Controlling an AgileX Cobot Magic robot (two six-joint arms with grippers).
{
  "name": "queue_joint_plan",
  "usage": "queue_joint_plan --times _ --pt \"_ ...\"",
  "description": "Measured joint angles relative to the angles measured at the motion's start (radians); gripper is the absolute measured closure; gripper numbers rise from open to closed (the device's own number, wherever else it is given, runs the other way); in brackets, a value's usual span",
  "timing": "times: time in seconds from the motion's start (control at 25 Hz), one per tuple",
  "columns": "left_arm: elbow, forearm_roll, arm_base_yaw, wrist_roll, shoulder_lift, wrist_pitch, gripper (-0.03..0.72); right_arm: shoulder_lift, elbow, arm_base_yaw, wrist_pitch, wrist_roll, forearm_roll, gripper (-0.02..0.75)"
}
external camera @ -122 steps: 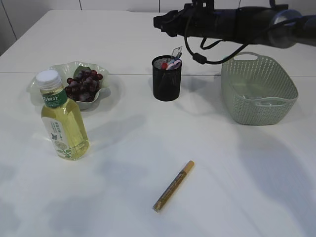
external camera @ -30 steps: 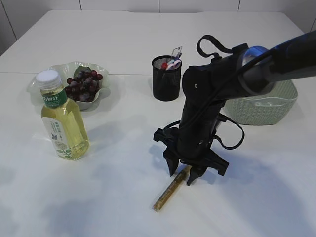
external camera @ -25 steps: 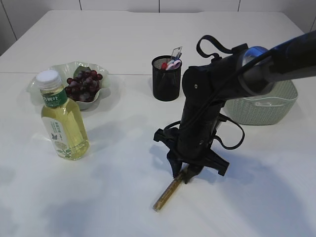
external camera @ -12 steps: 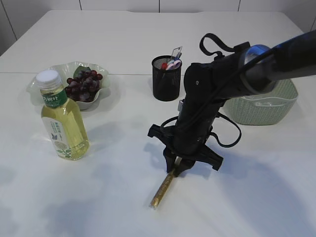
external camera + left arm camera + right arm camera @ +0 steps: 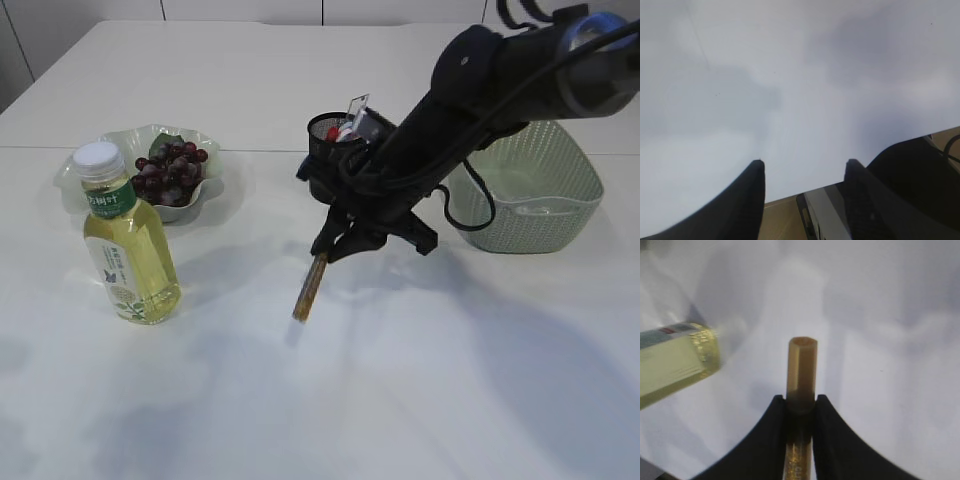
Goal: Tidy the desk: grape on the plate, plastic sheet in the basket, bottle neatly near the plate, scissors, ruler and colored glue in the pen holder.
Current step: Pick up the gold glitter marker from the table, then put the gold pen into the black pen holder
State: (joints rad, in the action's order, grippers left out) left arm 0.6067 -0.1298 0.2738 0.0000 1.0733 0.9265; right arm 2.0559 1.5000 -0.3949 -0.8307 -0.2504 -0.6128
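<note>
Grapes (image 5: 172, 170) are plated, bottle (image 5: 125, 250) is placed, and colored glue (image 5: 309, 286) is clamped in the right pincer (image 5: 328, 250), pen holder (image 5: 337, 160) pending.

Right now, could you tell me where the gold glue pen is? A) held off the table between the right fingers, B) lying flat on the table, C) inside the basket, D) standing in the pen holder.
A: the right gripper is clamped on the glue pen, which hangs tilted above the table.

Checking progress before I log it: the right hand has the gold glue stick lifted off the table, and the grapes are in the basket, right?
Not quite. The right hand does hold the glue stick up, but the exterior view shows the grapes on the plate, not in the basket.
</note>
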Motion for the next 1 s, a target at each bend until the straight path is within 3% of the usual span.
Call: queue_joint_plan --times 0.36,0.52,0.6,1.0 --pt "0.0 0.0 0.0 0.0 0.0 0.012 0.316 -0.001 0.081 0.195 -0.061 0.698 -0.663 0.599" --pt "0.0 0.0 0.0 0.0 0.0 0.018 0.316 -0.001 0.089 0.232 -0.058 1.026 -0.98 0.599" --pt "0.0 0.0 0.0 0.0 0.0 0.018 0.316 -0.001 0.089 0.236 -0.051 1.174 -1.082 0.599" --pt "0.0 0.0 -0.008 0.0 0.0 0.018 0.316 0.001 0.189 0.236 0.196 1.768 -1.161 0.6"
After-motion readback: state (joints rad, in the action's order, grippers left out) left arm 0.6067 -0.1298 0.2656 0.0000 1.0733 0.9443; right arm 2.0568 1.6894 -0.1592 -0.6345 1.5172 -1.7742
